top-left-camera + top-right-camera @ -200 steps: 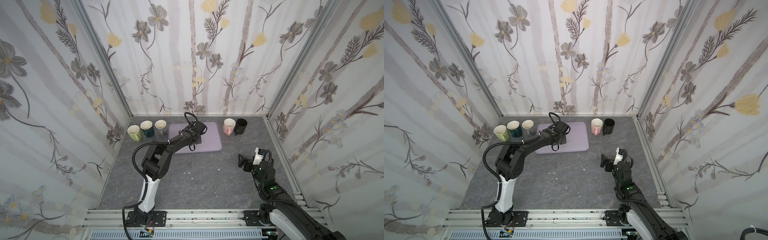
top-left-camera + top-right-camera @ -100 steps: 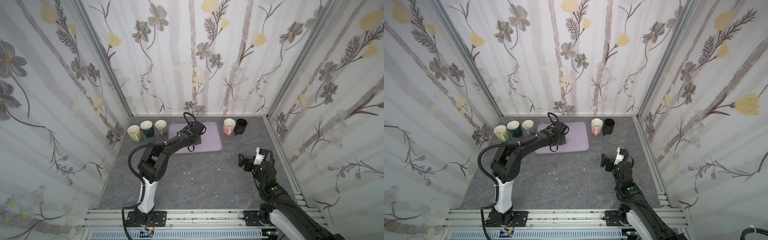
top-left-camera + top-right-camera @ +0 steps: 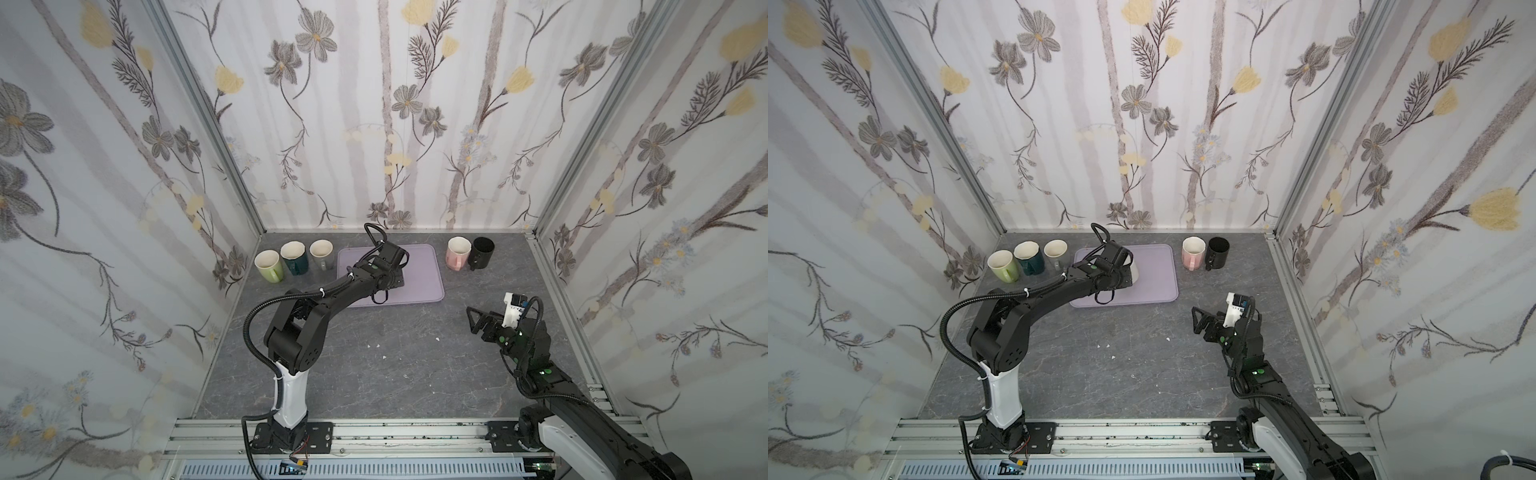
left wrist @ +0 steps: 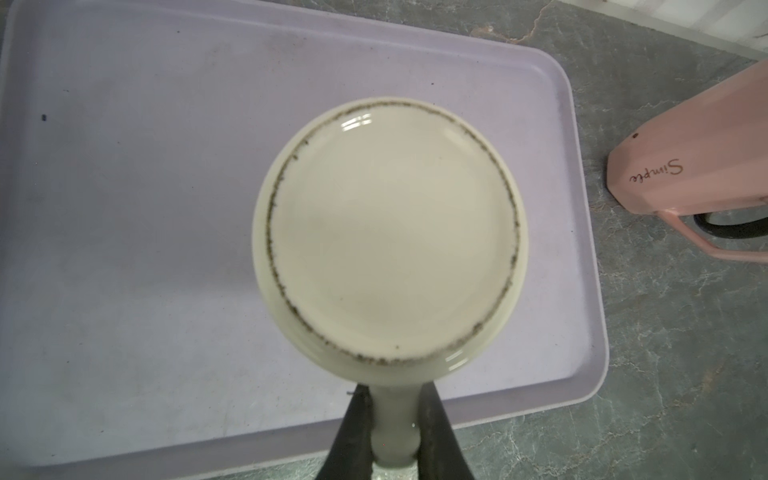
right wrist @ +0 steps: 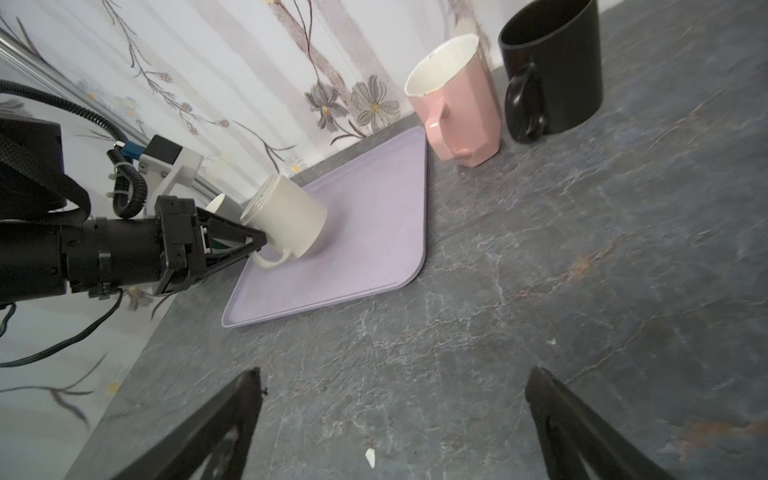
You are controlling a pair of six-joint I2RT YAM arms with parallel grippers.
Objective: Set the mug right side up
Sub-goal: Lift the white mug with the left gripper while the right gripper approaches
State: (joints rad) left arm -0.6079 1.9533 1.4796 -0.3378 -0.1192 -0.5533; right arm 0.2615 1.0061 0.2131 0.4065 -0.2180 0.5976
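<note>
Our left pincer point(image 4: 395, 419) is shut tight on the handle of the white mug point(image 5: 286, 220), which leans bottom-up on the purple tray point(image 5: 365, 249), so we think most of the flip is left; our right pincer point(image 5: 395, 374) is wide open, empty.

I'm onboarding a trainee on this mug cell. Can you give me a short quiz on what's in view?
1. True or false: the white mug on the lavender tray stands mouth up.
2. Which part of the mug does the left end effector grip? A) rim B) handle C) base
3. Fill in: the right end effector is ____ (open or shut).
Key: 1 false; 2 B; 3 open.
</note>
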